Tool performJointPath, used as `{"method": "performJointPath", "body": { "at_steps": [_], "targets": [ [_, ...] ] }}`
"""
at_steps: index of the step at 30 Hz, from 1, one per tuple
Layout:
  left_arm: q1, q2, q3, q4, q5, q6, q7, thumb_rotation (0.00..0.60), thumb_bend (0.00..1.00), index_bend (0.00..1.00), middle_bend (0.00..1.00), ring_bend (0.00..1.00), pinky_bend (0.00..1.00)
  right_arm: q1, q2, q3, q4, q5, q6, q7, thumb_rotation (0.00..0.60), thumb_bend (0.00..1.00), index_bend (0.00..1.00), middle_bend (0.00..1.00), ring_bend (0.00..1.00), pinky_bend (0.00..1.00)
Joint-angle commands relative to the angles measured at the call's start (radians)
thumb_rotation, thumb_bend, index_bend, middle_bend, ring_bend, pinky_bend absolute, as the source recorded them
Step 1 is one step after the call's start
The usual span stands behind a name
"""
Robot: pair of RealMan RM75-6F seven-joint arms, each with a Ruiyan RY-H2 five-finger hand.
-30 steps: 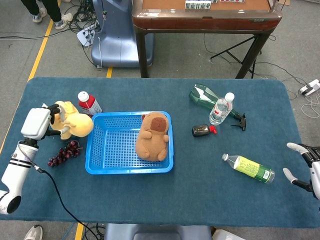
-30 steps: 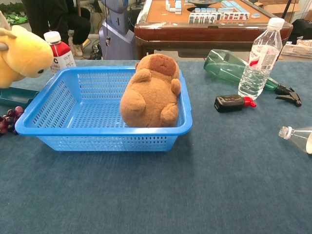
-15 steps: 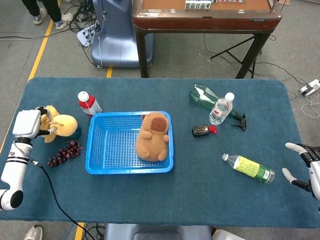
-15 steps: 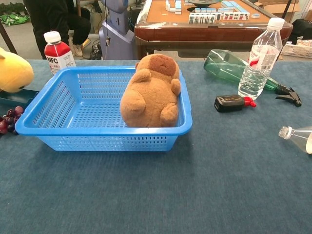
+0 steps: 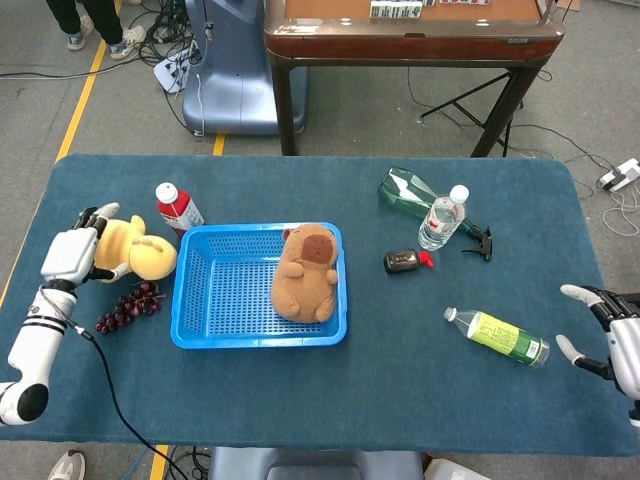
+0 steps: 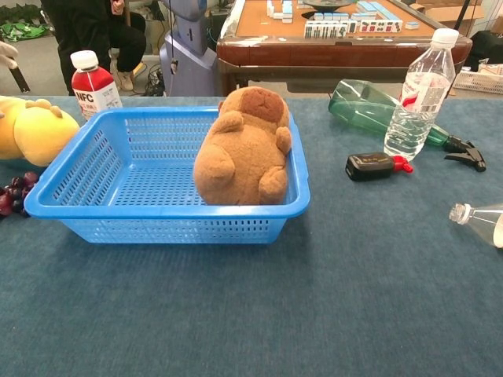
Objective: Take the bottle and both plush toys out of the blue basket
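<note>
2 plush toys show on the blue table. 1 is a brown capybara plush, and it sits inside the blue basket, by the right wall. The other is a yellow plush. It lies on the table just left of the basket, outside it. The left hand is right beside the yellow plush, with its fingers spread apart, but I cannot tell if it touches the toy. Some dark grapes lie just in front of that toy. A red bottle with a white cap stands just behind the basket's left corner, outside it too. The right hand is far off at the right edge of the table, open and holding nothing. A bottle with a yellow-green label lies flat near it. A clear water bottle stands upright by a green spray bottle that lies on its side.
</note>
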Motion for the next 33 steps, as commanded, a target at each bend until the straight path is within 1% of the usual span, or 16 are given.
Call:
{"method": "performJointPath", "body": {
  "at_steps": [1,5,8,12,15,20,23,27,31,33],
  "targets": [
    [0.029,0.011,-0.024,-0.054,0.036,0.072,-0.044,0.6,0.26,0.0,0.05,0.0,0.17,0.009,0.002,0.0,-0.002,-0.007,-0.009,-0.007,0.6,0.21,0.27,0.29,0.27,0.39],
    [0.044,0.028,-0.024,-0.097,0.048,0.097,-0.041,0.6,0.26,0.0,0.05,0.0,0.17,0.038,0.014,0.002,-0.014,-0.026,-0.041,-0.025,0.6,0.21,0.27,0.29,0.27,0.39],
    [0.055,0.055,-0.008,-0.135,0.062,0.084,-0.041,0.6,0.26,0.0,0.04,0.0,0.17,0.077,0.034,0.003,-0.035,-0.054,-0.089,-0.065,0.6,0.21,0.27,0.29,0.27,0.39],
    [0.081,0.071,0.012,-0.176,0.093,0.123,-0.022,0.6,0.26,0.0,0.03,0.0,0.17,0.147,0.061,0.016,-0.074,-0.087,-0.166,-0.115,0.6,0.21,0.27,0.29,0.26,0.39],
    [0.099,0.089,0.026,-0.216,0.103,0.138,-0.006,0.6,0.26,0.0,0.03,0.0,0.17,0.229,0.079,0.039,-0.108,-0.092,-0.266,-0.136,0.6,0.21,0.25,0.27,0.25,0.39],
    [0.116,0.12,0.043,-0.263,0.107,0.138,0.012,0.6,0.26,0.0,0.03,0.0,0.16,0.374,0.084,0.089,-0.154,-0.062,-0.446,-0.19,0.6,0.2,0.19,0.23,0.2,0.39],
    [0.127,0.133,0.051,-0.282,0.114,0.146,0.019,0.6,0.26,0.0,0.03,0.0,0.16,0.47,0.057,0.127,-0.163,-0.02,-0.555,-0.237,0.6,0.19,0.16,0.21,0.19,0.39],
    [0.14,0.142,0.062,-0.3,0.129,0.158,0.023,0.6,0.26,0.0,0.03,0.0,0.16,0.594,-0.002,0.171,-0.15,0.063,-0.695,-0.298,0.6,0.19,0.1,0.15,0.16,0.34],
    [0.152,0.151,0.07,-0.314,0.148,0.172,0.024,0.6,0.26,0.0,0.03,0.0,0.16,0.715,-0.089,0.202,-0.105,0.157,-0.81,-0.372,0.6,0.18,0.05,0.11,0.12,0.31],
    [0.157,0.154,0.072,-0.32,0.156,0.18,0.022,0.6,0.26,0.0,0.03,0.0,0.15,0.762,-0.127,0.21,-0.076,0.2,-0.849,-0.41,0.6,0.17,0.03,0.1,0.12,0.31]
  ]
}}
